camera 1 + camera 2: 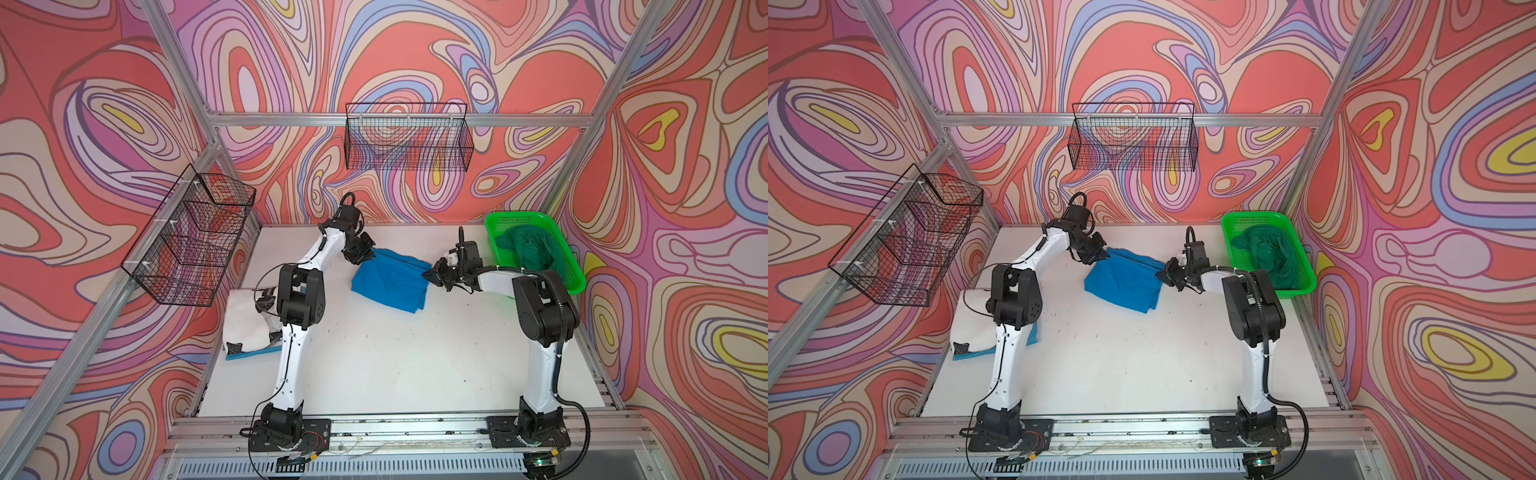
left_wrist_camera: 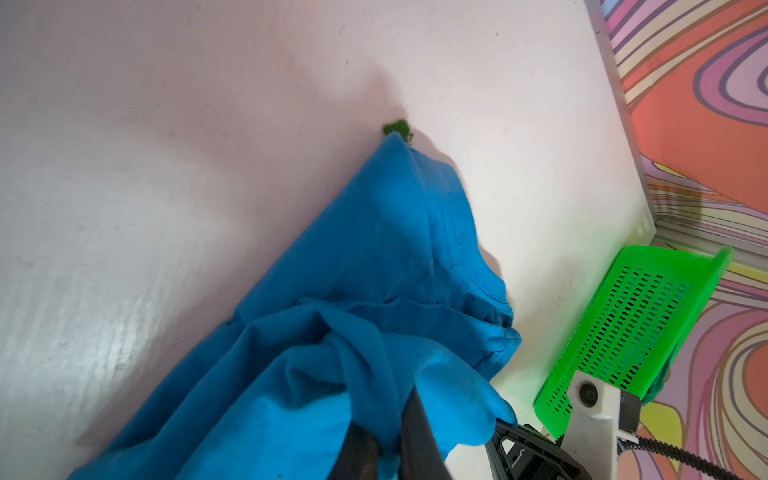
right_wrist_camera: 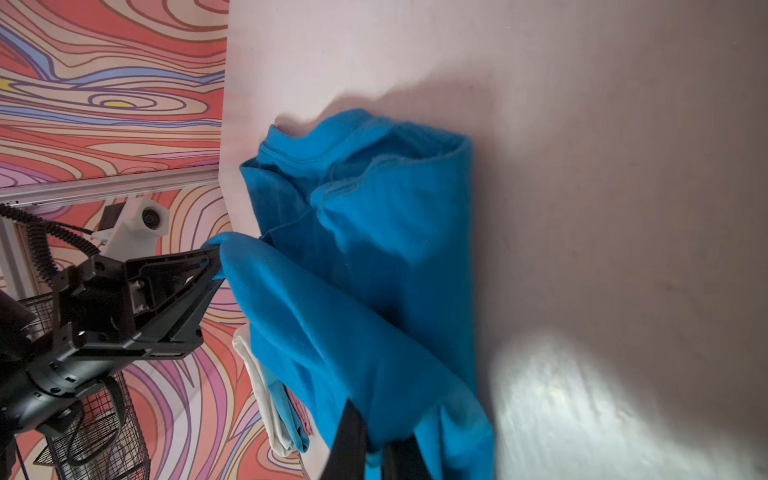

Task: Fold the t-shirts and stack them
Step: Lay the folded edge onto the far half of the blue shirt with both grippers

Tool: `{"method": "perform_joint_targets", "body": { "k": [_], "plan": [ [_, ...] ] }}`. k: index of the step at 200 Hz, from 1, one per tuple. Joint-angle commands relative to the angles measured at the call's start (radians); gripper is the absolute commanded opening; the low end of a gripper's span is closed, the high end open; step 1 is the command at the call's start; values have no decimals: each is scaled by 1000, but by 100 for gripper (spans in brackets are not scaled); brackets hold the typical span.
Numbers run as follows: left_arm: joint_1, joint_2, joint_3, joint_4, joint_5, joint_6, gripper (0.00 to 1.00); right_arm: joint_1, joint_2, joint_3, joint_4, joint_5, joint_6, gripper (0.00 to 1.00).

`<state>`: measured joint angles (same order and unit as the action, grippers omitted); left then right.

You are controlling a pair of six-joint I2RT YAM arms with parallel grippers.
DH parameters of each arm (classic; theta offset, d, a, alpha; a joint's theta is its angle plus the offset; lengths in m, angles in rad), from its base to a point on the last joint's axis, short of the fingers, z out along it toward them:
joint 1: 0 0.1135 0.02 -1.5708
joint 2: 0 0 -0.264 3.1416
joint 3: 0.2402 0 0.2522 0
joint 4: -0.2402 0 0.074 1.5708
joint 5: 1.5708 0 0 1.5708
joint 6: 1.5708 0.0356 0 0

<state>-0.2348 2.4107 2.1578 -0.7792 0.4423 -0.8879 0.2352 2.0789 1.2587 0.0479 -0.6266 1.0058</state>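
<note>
Walls [image 1: 415,50]: printed swirls in coral, lilac, blue, cream and yellow.
Frame [image 1: 291,119]: aluminium bars at the wall corners and across the back.
Wire basket [image 1: 409,141]: black, hung on the back bar.
Compartmented wire basket [image 1: 187,245]: black, on the left wall.
Tabletop [image 1: 395,353]: white, scuffed, brightly lit.
Slotted rail [image 1: 415,428]: along the near edge.

**Colours on your table**

Your bright blue t-shirt [image 1: 390,280] is plain, lying on the white table [image 1: 395,365]. The dark green t-shirt [image 1: 525,249] fills the bright green basket [image 1: 575,268] (its plastic dotted with slots). Your white t-shirt [image 1: 243,316] carries a small black patch, and a lighter blue t-shirt [image 1: 253,354] edges it. The walls [image 1: 83,104] swirl coral, lilac, cream, blue and yellow. The wire baskets [image 1: 409,137] are black.
</note>
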Motion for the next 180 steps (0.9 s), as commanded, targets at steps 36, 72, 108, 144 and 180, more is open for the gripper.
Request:
{"method": "perform_joint_targets", "body": {
  "k": [36,72,108,144,180],
  "plan": [
    [5,-116,-340,114,-16,-18,0,-4,-10,-62,-13,60,-21,0],
    [-9,-207,-568,201,-8,-42,0,26,-46,-149,12,69,-23,0],
    [-51,-336,-793,275,-1,-68,0,62,-134,-262,18,86,-34,0],
    [-64,-489,-955,333,2,-109,0,73,-217,-321,4,87,-44,0],
    [-62,-542,-853,232,-43,-71,0,73,-220,-243,-44,93,-59,0]
  ]
}}
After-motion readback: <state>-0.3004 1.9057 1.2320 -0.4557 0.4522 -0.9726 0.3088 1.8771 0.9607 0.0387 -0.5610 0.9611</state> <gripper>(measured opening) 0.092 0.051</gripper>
